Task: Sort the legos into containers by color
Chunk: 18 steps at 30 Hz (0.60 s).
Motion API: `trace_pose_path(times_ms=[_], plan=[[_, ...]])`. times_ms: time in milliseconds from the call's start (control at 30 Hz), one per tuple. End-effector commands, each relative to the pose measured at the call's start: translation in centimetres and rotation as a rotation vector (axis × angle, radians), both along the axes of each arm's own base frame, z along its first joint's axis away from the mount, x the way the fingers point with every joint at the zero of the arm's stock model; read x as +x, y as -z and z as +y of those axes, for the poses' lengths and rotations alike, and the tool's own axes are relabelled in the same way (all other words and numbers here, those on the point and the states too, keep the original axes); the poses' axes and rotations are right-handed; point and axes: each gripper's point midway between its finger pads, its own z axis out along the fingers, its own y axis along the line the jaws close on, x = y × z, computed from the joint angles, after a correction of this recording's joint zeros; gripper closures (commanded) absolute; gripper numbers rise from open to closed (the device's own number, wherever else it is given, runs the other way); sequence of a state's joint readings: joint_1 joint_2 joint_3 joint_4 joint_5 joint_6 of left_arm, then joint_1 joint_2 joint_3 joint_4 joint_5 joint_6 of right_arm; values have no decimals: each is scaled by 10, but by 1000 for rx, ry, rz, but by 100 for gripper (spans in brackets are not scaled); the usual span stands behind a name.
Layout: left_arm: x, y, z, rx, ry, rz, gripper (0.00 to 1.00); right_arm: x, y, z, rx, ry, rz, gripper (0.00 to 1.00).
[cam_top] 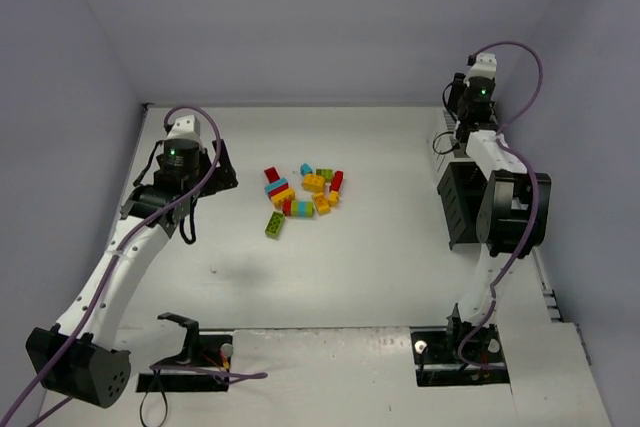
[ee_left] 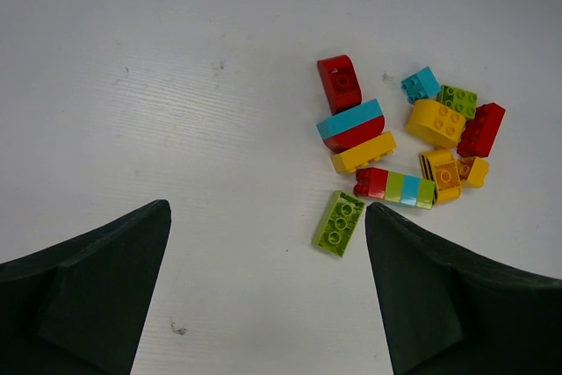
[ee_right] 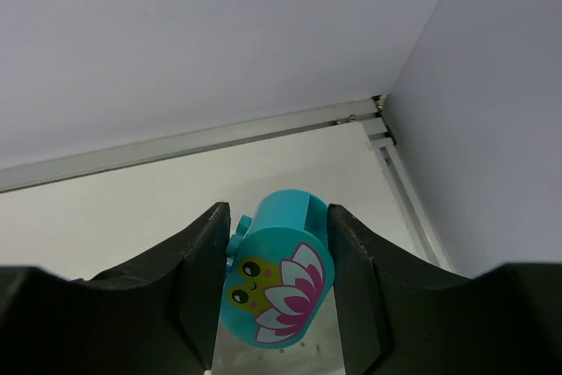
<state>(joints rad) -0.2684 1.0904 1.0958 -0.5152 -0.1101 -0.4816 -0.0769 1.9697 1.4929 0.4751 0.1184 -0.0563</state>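
The legos (cam_top: 300,195) lie in a loose cluster mid-table: red, yellow, orange, green and cyan bricks (ee_left: 413,142). One green brick (ee_left: 339,223) lies apart at the near side, close to my left gripper's right finger. My left gripper (ee_left: 266,208) hovers open above bare table left of the pile, also seen from above (cam_top: 212,175). My right gripper (ee_right: 278,210) is shut on the cyan oval piece (ee_right: 277,283), printed with a frog and flower, held up at the far right (cam_top: 455,112). The containers (cam_top: 462,209) stand in a row under the right arm, partly hidden.
The white slatted bin (cam_top: 442,143) is at the far end of the row, the black ones nearer. Walls enclose the table at the back and both sides. A black bracket (cam_top: 180,332) and cables lie near the left base.
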Motion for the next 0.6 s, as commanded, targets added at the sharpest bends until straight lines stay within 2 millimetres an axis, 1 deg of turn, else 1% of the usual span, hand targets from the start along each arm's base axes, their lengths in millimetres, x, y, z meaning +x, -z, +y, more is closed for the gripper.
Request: trace_pose_path(times_ms=[0, 100, 133, 200, 233, 367, 400, 433, 500, 533, 567], plan=[[15, -42, -7, -41, 11, -131, 15, 15, -46, 16, 11, -78, -130, 88], [13, -40, -6, -31, 17, -122, 15, 15, -37, 19, 21, -90, -107, 81], [11, -38, -6, -28, 17, -114, 15, 15, -35, 20, 22, -93, -101, 73], [9, -38, -5, -23, 21, -115, 15, 15, -33, 20, 24, -96, -90, 64], [8, -38, -4, -21, 21, -114, 15, 14, -33, 21, 25, -101, -89, 52], [2, -36, -4, -23, 25, -112, 15, 10, -35, 23, 27, -113, -76, 31], [2, -37, -4, -23, 25, -113, 15, 9, -35, 23, 26, -113, -76, 31], [0, -34, -3, -21, 25, -106, 15, 8, -35, 23, 24, -112, -74, 29], [-3, -33, -2, -20, 26, -104, 15, 4, -40, 23, 20, -113, -71, 27], [-5, -33, -1, -20, 24, -101, 15, 4, -43, 31, 21, -148, -74, 26], [-6, -32, -1, -18, 26, -100, 15, 1, -55, 35, 17, -163, -88, 26]])
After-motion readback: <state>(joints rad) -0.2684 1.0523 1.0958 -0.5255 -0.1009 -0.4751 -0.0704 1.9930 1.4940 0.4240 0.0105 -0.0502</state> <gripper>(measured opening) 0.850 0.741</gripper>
